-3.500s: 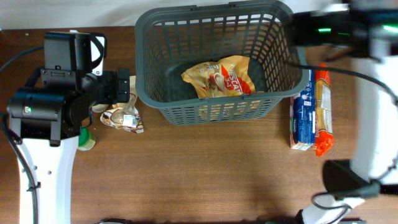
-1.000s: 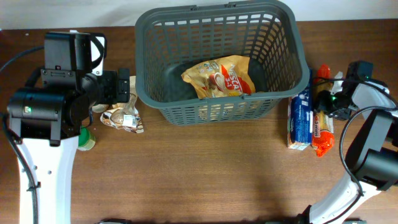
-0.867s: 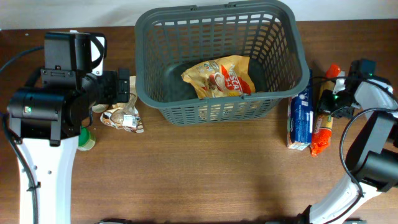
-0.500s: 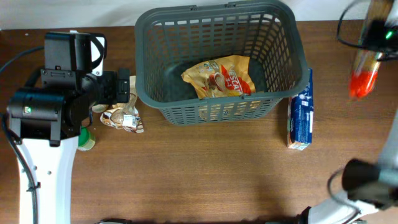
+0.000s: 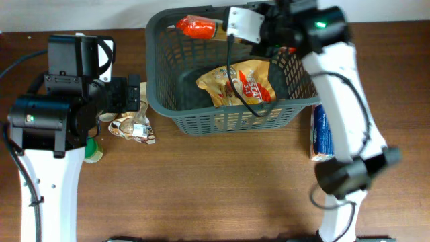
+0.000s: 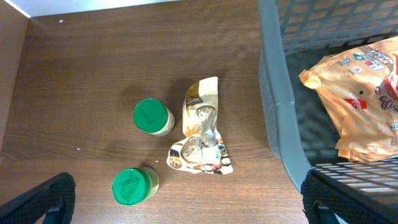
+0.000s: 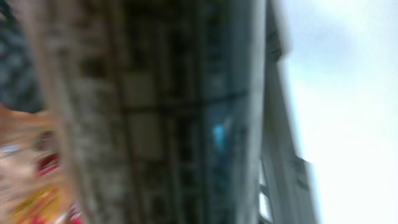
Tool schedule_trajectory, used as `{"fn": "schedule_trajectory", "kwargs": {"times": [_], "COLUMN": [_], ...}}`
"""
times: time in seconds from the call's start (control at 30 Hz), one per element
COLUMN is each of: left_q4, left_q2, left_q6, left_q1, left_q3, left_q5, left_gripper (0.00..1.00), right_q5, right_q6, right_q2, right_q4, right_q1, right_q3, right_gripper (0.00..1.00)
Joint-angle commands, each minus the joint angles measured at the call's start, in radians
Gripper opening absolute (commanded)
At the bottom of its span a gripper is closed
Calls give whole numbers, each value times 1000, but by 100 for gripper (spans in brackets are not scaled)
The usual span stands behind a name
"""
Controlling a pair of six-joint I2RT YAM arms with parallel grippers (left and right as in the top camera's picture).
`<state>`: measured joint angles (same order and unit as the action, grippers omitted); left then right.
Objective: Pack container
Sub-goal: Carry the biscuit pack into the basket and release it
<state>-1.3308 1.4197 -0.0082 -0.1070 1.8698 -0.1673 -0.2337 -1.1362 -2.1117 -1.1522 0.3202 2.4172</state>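
The container, a dark grey slotted basket [image 5: 168, 101], stands at the table's back middle; its near wall [image 6: 280, 124] fills the right of the left wrist view. A yellow snack bag [image 5: 238, 82] [image 6: 354, 93] lies inside. My right gripper [image 5: 216, 27] reaches over the basket's back left part, shut on a long orange-red packet [image 5: 195, 27] that hangs in the air above the rim. The right wrist view is mostly a blur of the held packet. My left gripper [image 5: 134, 94] [image 6: 193, 208] hovers left of the basket, open, nothing between its fingers.
A crumpled snack wrapper [image 5: 133, 128] [image 6: 202, 134] lies left of the basket. Two green-lidded jars [image 6: 152, 116] [image 6: 134, 185] stand beside it. A blue carton [image 5: 324, 131] lies on the table right of the basket, partly under the right arm.
My right gripper closed on the orange-red packet beside the blue carton, lifted it and swung left over the basket. The left arm has not moved.
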Motion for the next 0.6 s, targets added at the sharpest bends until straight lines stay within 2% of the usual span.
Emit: {"fn": "schedule_trajectory", "kwargs": {"times": [0.0,0.1,0.2,0.23,0.4,0.47,0.57], "left_q4": [2,2,2,2,2,2,2], "left_q2": [4,4,4,4,4,4,4], "left_q6": [-3,-3,-3,-3,-3,-3,-3], "left_q1": [5,5,5,5,5,5,5], "left_q3": [-4,-4,-4,-4,-4,-4,-4], "left_q5": [6,7,6,6,6,6,7], "left_gripper": [99,99,99,99,99,99,99], "right_q5": [-36,-36,-19,32,132,143,177], "right_q6": [-2,81,174,222,377,512,600], "right_q2": [-129,-221,-260,-248,-134,-26,117], "right_q4": [37,61,67,72,40,11,-37], "right_q1": [-3,-1,5,7,3,-13,-90], "right_q3": [16,16,16,24,118,198,266], "right_gripper": [25,29,45,100,99,99,99]}}
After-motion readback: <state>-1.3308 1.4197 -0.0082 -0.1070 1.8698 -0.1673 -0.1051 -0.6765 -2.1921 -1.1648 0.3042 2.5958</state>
